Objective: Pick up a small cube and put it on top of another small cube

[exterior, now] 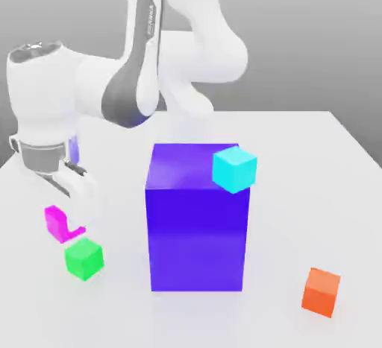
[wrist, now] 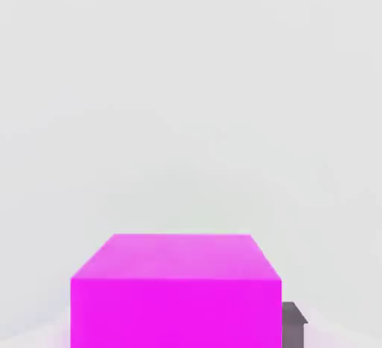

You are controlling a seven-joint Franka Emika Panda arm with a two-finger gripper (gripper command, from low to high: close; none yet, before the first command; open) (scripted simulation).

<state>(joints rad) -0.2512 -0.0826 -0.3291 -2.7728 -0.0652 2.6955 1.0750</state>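
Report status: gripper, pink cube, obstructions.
Gripper jaws shut on magenta cube, held at exterior view's left. Green cube close by, possible snag. Tall blue-violet block stands in the middle, cyan cube above.

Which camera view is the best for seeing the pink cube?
The hand view: there the pink cube appears large, its top and one side plain. The exterior view also shows it, near the green cube, but the gripper partly covers it.

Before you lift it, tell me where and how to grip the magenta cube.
Pinch the magenta cube across two opposite upright faces, hand coming from above; its flat, parallel sides and level top suggest that would hold best.
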